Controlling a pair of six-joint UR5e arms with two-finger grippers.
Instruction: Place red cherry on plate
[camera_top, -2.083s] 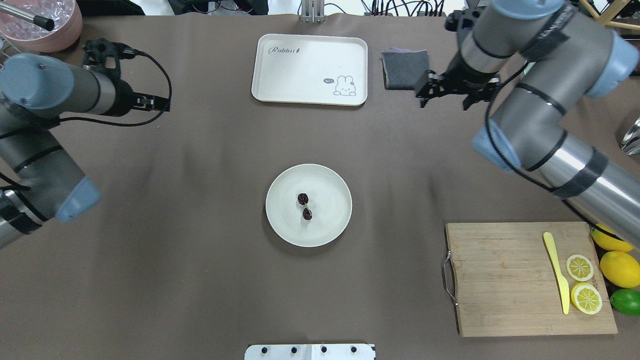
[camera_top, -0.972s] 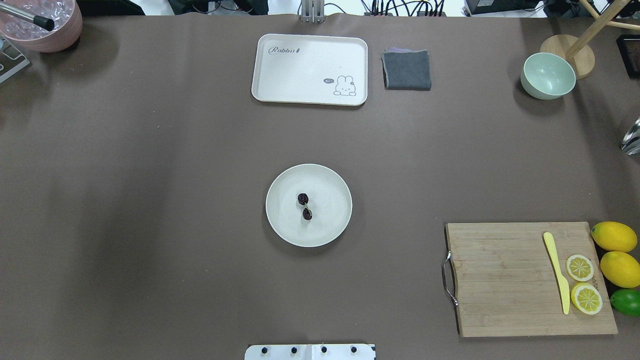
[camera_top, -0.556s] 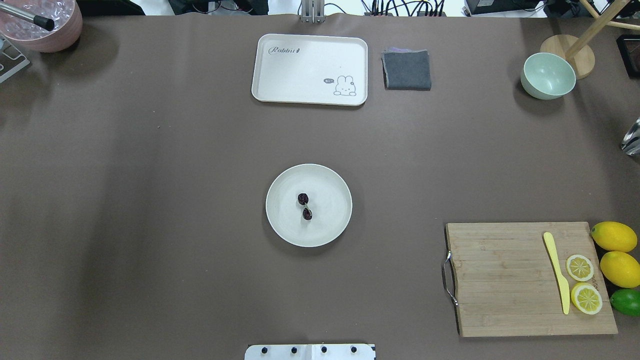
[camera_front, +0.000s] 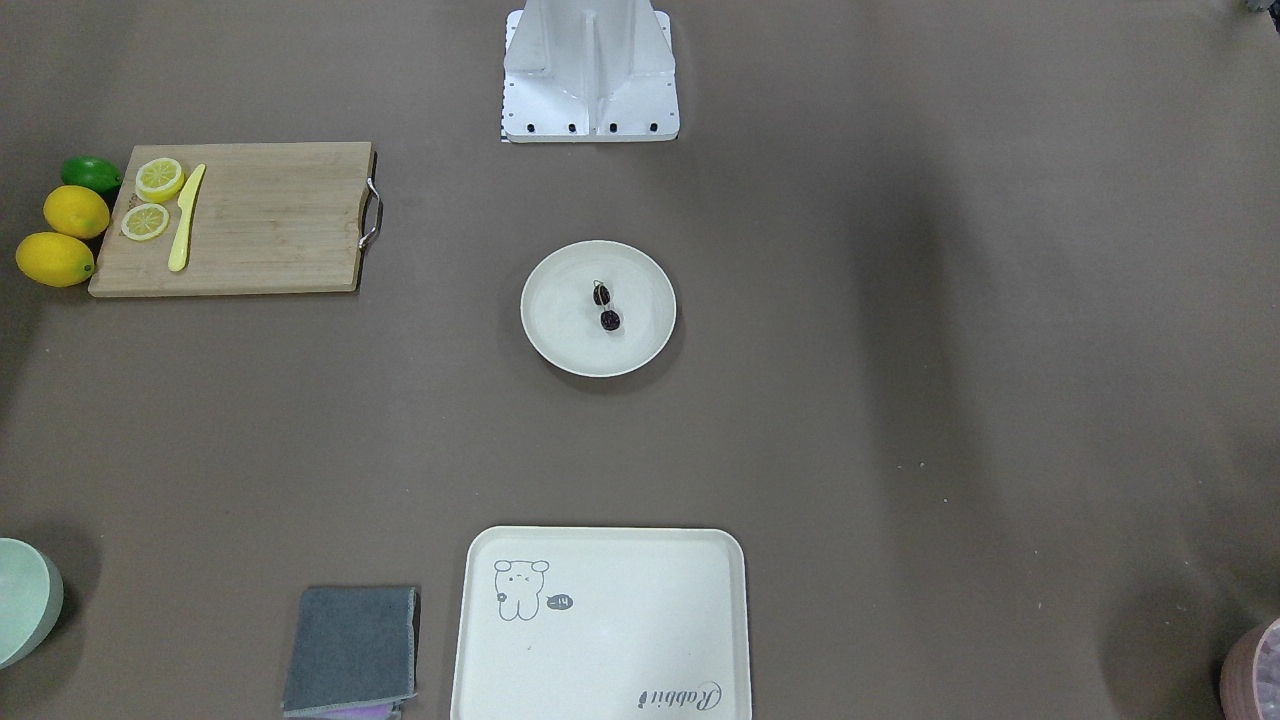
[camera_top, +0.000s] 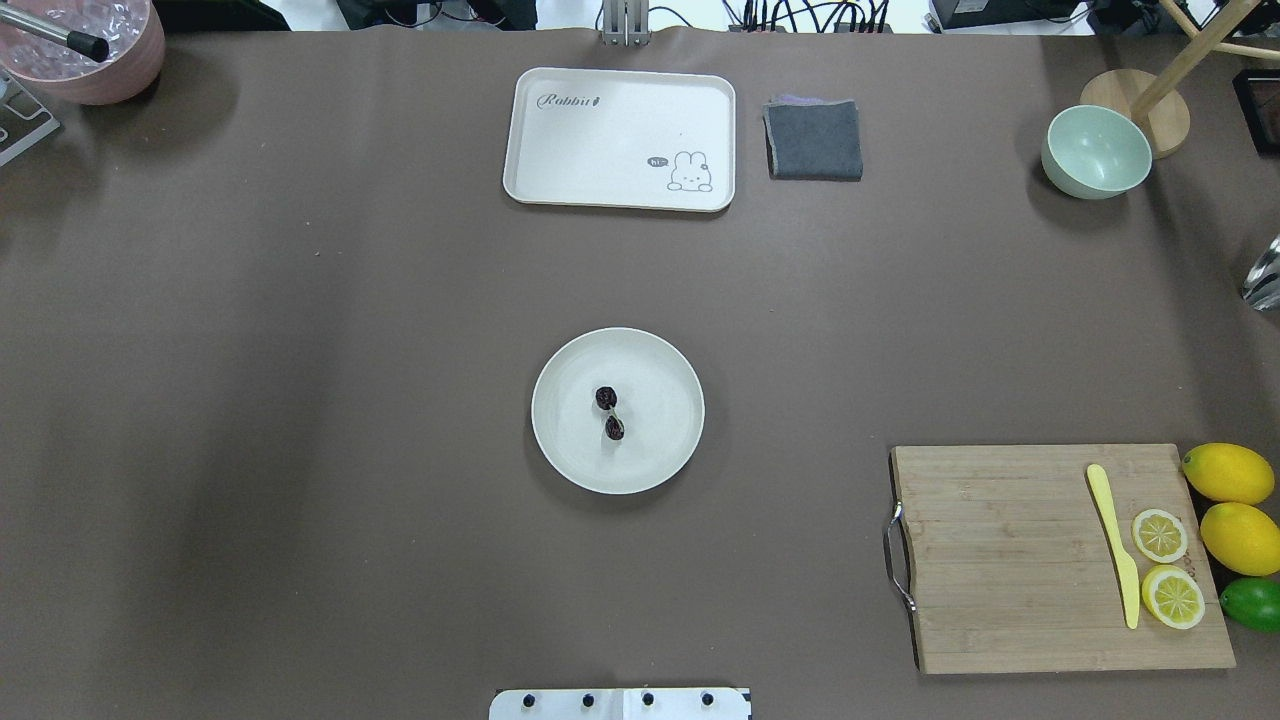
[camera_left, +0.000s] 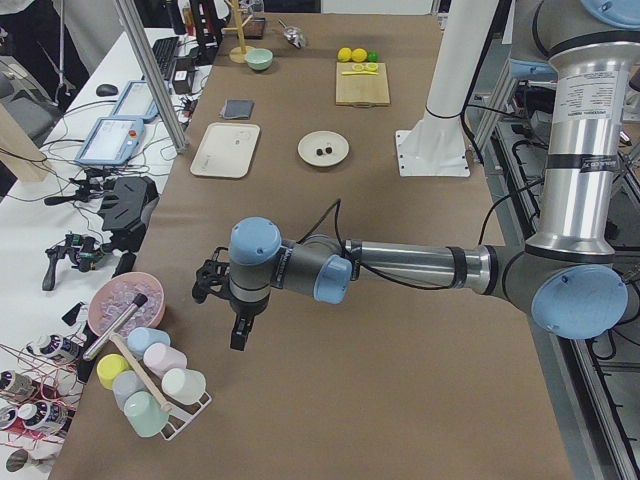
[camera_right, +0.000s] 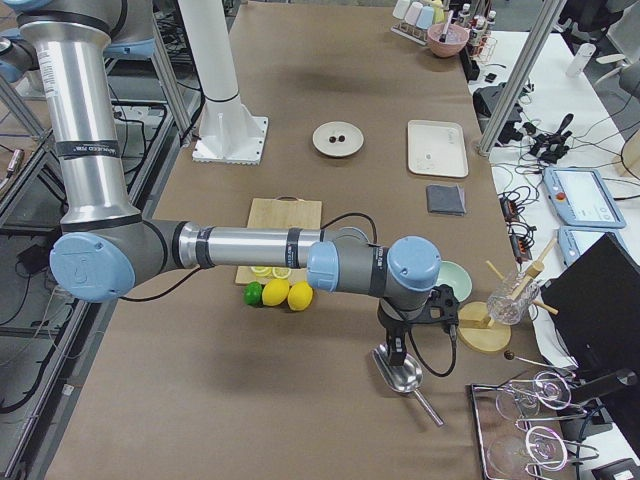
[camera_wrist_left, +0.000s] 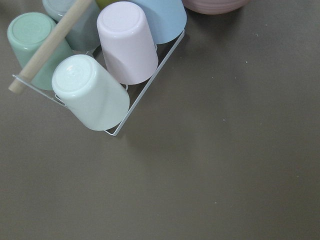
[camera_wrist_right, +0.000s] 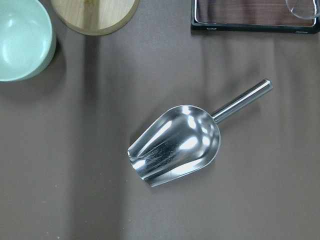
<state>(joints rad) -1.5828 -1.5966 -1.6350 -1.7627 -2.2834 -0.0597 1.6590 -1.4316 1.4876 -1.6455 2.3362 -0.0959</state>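
Note:
The red cherry (camera_top: 610, 412), a dark glossy pair on thin stems, lies near the middle of the round cream plate (camera_top: 660, 445), also seen from the front as cherry (camera_front: 605, 307) on plate (camera_front: 560, 325). Neither gripper is near it. My left gripper (camera_left: 238, 330) hangs over the table's far left end beside a cup rack, seen only in the exterior left view. My right gripper (camera_right: 397, 348) hangs over a metal scoop at the far right end, seen only in the exterior right view. I cannot tell whether either is open or shut.
A cream tray (camera_top: 620, 138) with a rabbit drawing and a grey cloth (camera_top: 813, 139) lie at the back. A pale green bowl (camera_top: 1096, 152) stands back right. The cutting board (camera_top: 1000, 560) holds a yellow knife and lemon slices. Cups (camera_wrist_left: 100, 75) and a scoop (camera_wrist_right: 175, 145) sit under the wrists.
Both arms have swung out of the overhead view toward the table's ends, uncovering the green bowl. The cherry and plate have not moved.

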